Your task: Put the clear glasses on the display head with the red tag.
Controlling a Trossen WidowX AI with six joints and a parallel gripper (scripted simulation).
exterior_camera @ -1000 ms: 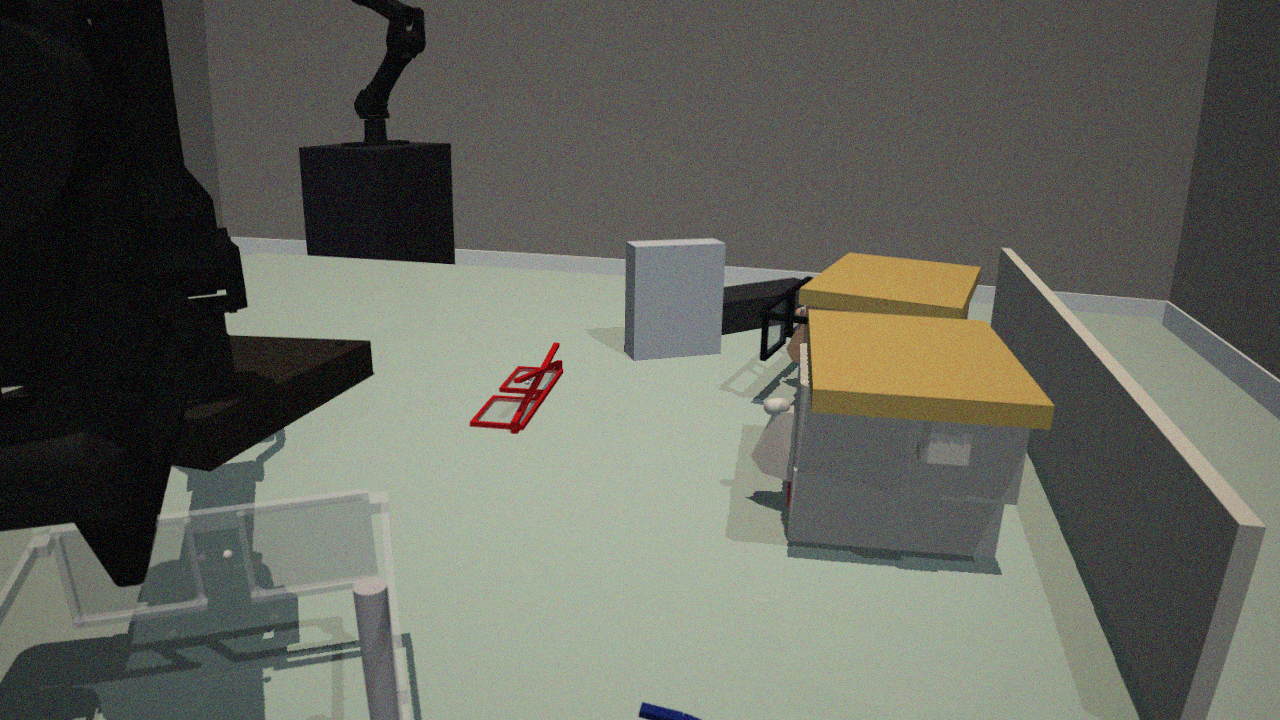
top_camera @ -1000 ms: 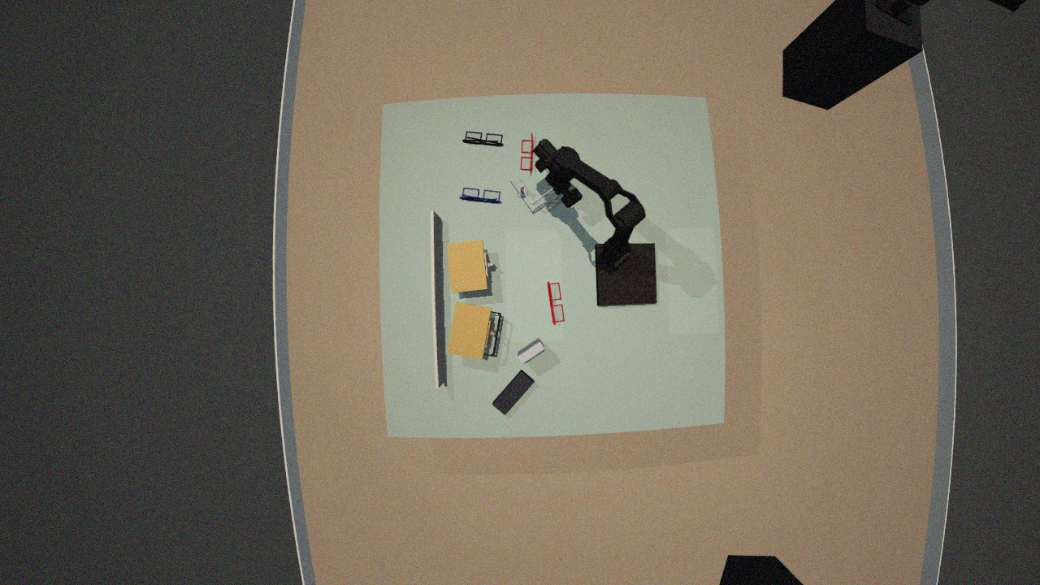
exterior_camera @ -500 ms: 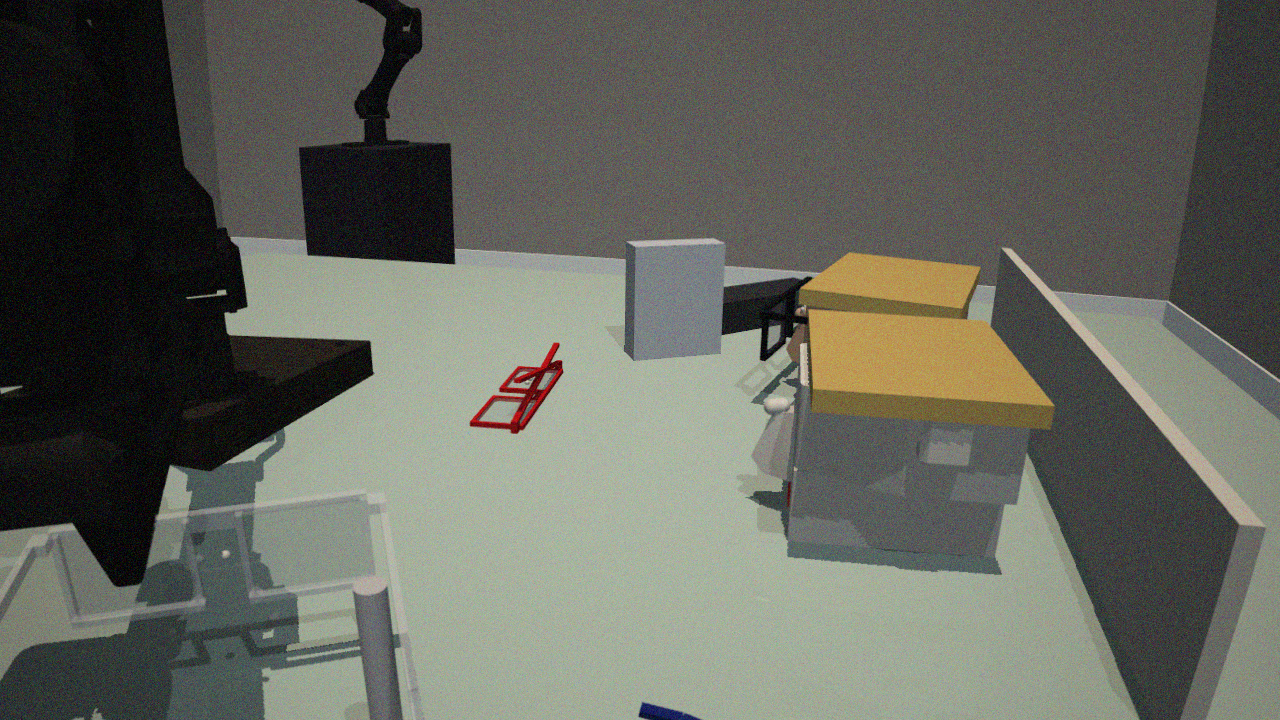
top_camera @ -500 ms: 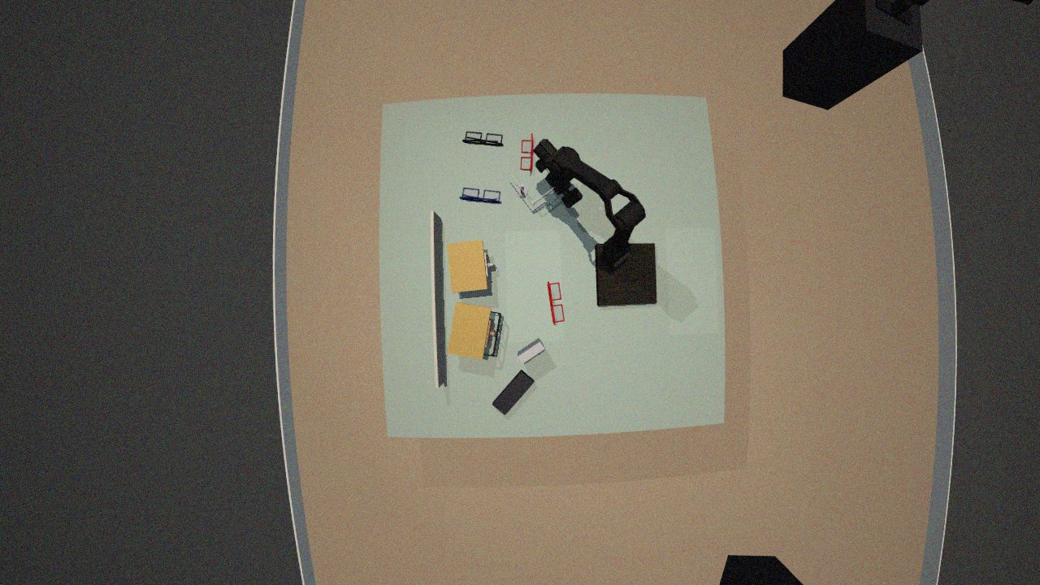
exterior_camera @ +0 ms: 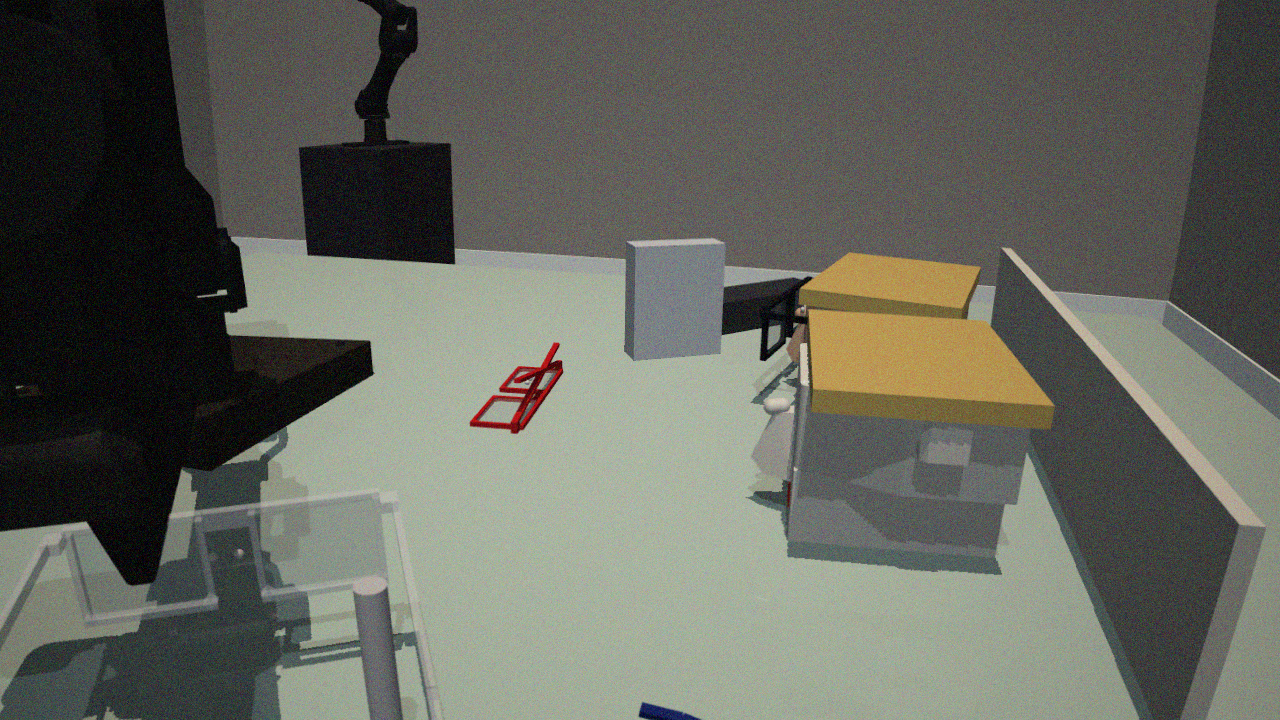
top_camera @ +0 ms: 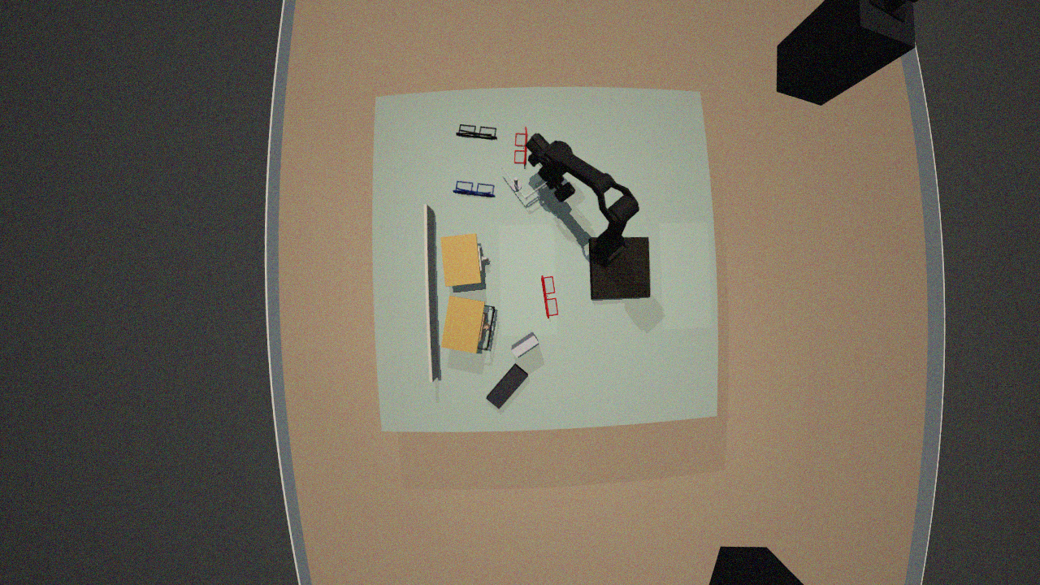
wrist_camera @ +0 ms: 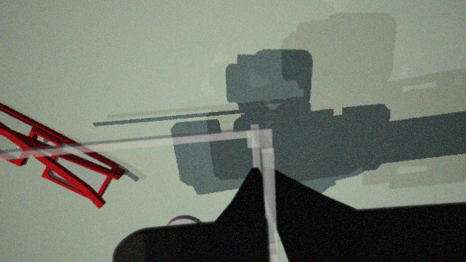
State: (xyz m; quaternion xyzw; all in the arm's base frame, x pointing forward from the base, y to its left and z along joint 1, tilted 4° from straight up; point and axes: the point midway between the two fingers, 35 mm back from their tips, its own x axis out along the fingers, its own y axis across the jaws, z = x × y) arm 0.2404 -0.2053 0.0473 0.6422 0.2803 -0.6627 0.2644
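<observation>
Before me, a pale green tabletop (top_camera: 617,378) (exterior_camera: 572,573) (wrist_camera: 91,65) carries red glasses (top_camera: 545,296) (exterior_camera: 528,399) near a standing light-gray box (top_camera: 525,344) (exterior_camera: 675,300), a dark block (top_camera: 506,386) (exterior_camera: 759,304) and a long gray panel (top_camera: 432,291) (exterior_camera: 1118,465) beside two yellow-topped heads.
</observation>
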